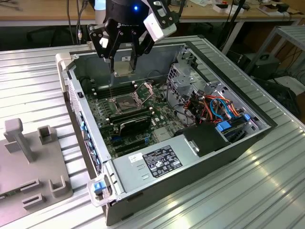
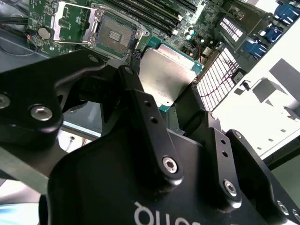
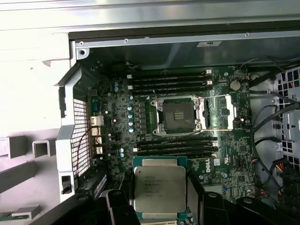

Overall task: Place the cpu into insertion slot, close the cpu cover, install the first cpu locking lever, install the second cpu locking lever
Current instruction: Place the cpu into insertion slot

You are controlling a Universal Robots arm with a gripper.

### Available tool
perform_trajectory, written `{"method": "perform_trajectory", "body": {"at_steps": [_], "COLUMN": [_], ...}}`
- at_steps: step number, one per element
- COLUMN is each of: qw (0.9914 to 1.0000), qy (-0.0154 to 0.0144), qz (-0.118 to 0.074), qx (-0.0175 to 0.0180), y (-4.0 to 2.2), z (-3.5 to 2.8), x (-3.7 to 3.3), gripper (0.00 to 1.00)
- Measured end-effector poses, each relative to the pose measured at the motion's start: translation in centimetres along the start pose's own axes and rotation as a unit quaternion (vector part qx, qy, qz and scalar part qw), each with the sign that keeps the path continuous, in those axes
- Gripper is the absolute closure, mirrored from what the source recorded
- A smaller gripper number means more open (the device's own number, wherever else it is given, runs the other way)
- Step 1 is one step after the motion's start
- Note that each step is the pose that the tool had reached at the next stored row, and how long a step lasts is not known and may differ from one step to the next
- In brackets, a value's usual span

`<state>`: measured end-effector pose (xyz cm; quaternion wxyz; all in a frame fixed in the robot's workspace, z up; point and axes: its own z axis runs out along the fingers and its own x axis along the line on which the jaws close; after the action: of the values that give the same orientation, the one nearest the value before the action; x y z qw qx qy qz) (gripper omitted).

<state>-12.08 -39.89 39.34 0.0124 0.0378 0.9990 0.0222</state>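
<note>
A ribbed metal tabletop (image 1: 248, 191) spreads in front — behind it, a wooden bench (image 1: 43, 12) with hanging cables (image 1: 78, 21).

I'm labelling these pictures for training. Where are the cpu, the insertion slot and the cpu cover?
cpu (image 3: 159, 190): first wrist view, middle of its metal top.
insertion slot (image 3: 178, 115): first wrist view, middle of its dark contact field.
cpu cover (image 2: 59, 23): second wrist view, a side bar of the open frame.
</note>
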Motion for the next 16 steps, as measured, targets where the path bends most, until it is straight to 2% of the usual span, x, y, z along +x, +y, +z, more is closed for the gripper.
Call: {"method": "perform_trajectory", "body": {"at_steps": [2,7,12,16], "qw": [0.99999,0.99953,0.99854,0.99739], "qy": [-0.0002,-0.0012,-0.0023,-0.0031], "qz": [0.005,0.031,0.054,0.072], "qx": [0.0000,0.0006,0.0011,0.0015], "y": [0.01,0.01,0.01,0.01], "z": [0.01,0.04,0.07,0.10], "x": [-0.07,-0.14,-0.14,-0.16], "gripper": [0.45,0.45,0.45,0.45]}}
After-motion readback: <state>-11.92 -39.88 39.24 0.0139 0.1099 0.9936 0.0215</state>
